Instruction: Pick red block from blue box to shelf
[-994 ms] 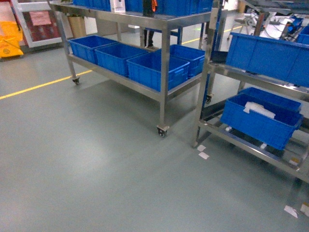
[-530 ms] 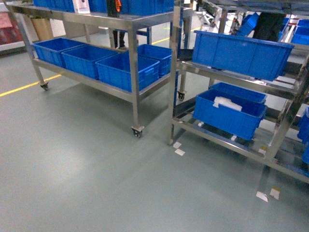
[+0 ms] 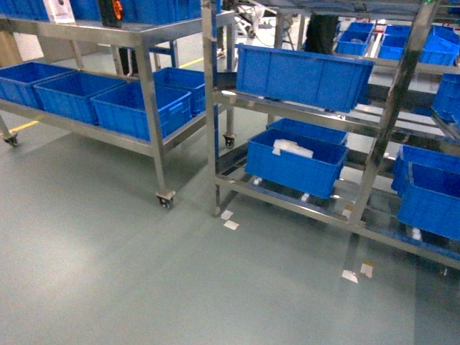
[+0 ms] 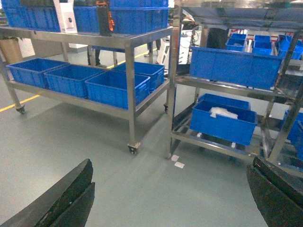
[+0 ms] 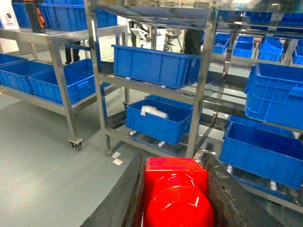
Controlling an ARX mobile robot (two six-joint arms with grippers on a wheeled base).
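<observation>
Right wrist view: the red block (image 5: pixel 176 191), glossy plastic w/ one round stud facing the lens, fills the 6 o'clock edge of frame, pinched between the two dark, rough-textured fingers (image 5: pixel 222 194) of the right gripper (image 5: pixel 175 198); the fingers press on its left and right faces. Beyond it, at 12 o'clock, stands the shelf (image 5: pixel 203 80), a tall rack of shiny stainless-steel posts and rails. A dark blue ribbed crate (image 5: pixel 156 64) sits on a mid tier; a lower crate (image 5: pixel 158 120) holds something white, too small to tell. More blue crates stack at 3 o'clock. Grey-green smooth floor lies between gripper and rack.

Left wrist view: the left gripper (image 4: pixel 170 198) shows only as two black fingertips (image 4: pixel 61 201) in the bottom corners, at 7 and 5 o'clock, spread wide w/ nothing between them but bare floor.

Head view: neither gripper shows. A wheeled steel trolley (image 3: pixel 147 108) at 10 o'clock carries a row of blue crates on its lower deck; the shelf (image 3: pixel 392 115) runs from 12 to 3 o'clock w/ crates on each tier. Small white tags (image 3: pixel 231 224) lie on the floor by the rack's front post, more at 5 o'clock. A yellow floor line (image 3: pixel 21 126) shows at 9 o'clock under the trolley. A person's dark legs (image 3: pixel 321 32) stand behind the rack at 12 o'clock. No turquoise tub can be made out in any view.
</observation>
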